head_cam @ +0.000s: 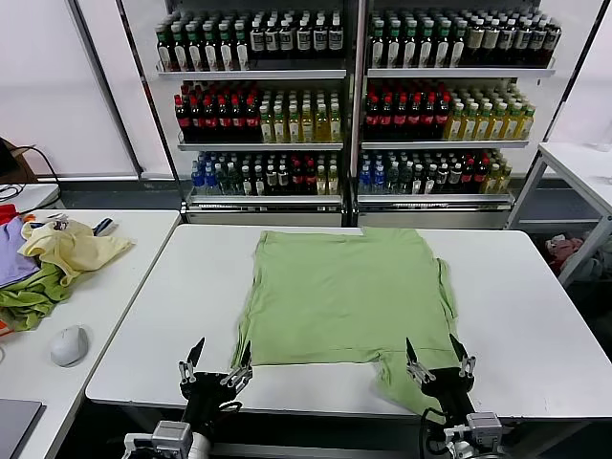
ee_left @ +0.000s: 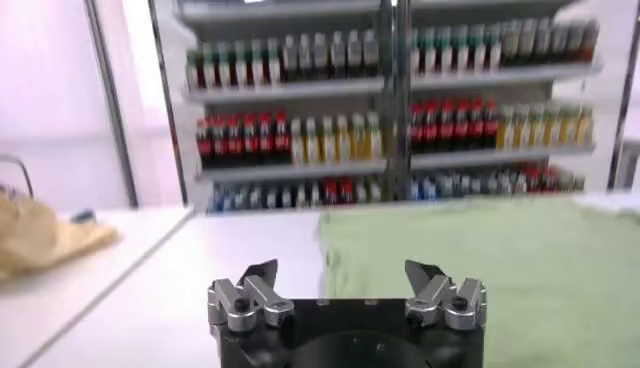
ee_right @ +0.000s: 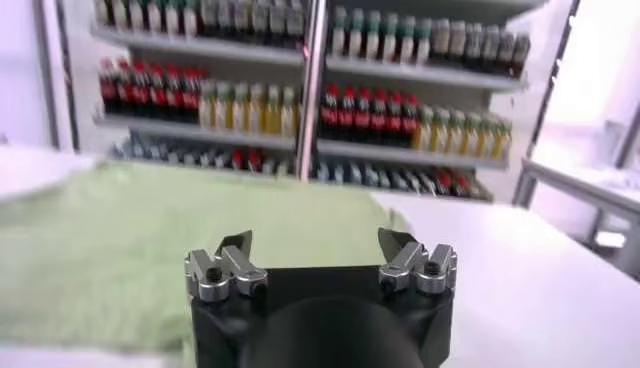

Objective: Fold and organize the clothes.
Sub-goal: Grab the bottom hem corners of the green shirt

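A light green shirt (head_cam: 349, 296) is spread out flat on the white table (head_cam: 535, 316), right in the middle, with its back turned up, so no buttons or picture can be seen. One sleeve, a small flap of cloth, hangs toward the near edge. The shirt looks soft, thin and light, so it will likely bend and flop when it is lifted, and it may slide a little on the smooth top. It is best pinched at its near corners or along the near hem. The left gripper (head_cam: 216, 365) is held just by the near left corner, with its jaws wide apart and nothing between them. The right gripper (head_cam: 438, 362) is held over the near flap, jaws also wide apart and empty. Plenty of bare table is seen on both sides of the shirt for folding. A side table (head_cam: 105, 316) with a pile of other clothes (head_cam: 48, 263) and a computer mouse (head_cam: 69, 344) stands to the left, well apart.
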Motion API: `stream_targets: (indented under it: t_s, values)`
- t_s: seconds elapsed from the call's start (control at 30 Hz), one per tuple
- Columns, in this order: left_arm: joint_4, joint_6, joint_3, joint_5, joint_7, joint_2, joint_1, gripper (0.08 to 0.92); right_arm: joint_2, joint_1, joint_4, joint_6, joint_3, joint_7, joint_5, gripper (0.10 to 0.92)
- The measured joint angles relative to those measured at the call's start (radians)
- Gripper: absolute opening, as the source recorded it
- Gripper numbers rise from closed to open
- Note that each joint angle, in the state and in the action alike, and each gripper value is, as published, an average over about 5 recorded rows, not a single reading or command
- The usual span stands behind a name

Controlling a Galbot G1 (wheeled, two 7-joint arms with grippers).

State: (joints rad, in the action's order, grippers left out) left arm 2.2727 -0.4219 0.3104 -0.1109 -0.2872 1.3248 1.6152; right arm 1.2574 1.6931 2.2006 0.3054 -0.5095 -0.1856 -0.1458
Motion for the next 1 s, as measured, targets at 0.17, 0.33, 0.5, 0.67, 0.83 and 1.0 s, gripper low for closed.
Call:
stream_targets:
  t_s: [0.17, 0.33, 0.5, 0.67, 0.83, 1.0]
  values:
    - [-0.048, -0.049, -0.019, -0.022, -0.031, -0.006, -0.048, 0.823, 0.011, 0.033, -0.003, 0.015, 0.001, -0.005, 0.017, 0.823]
    - [-0.111, -0.089, -0.046, -0.044, -0.063, -0.009, -0.106, 0.823, 0.026, 0.063, -0.014, 0.029, 0.004, -0.011, 0.040, 0.823]
    - [-0.166, -0.116, -0.070, -0.065, -0.086, -0.006, -0.150, 0.823, 0.038, 0.080, -0.026, 0.037, 0.005, -0.017, 0.054, 0.823]
    - [-0.209, -0.132, -0.091, -0.090, -0.100, -0.003, -0.182, 0.823, 0.043, 0.090, -0.038, 0.041, 0.008, -0.020, 0.057, 0.811]
    - [-0.240, -0.139, -0.105, -0.116, -0.113, 0.001, -0.208, 0.772, 0.048, 0.094, -0.047, 0.048, 0.015, -0.023, 0.045, 0.690]
    - [-0.260, -0.142, -0.115, -0.141, -0.119, 0.005, -0.225, 0.638, 0.051, 0.094, -0.055, 0.052, 0.017, -0.019, 0.025, 0.553]
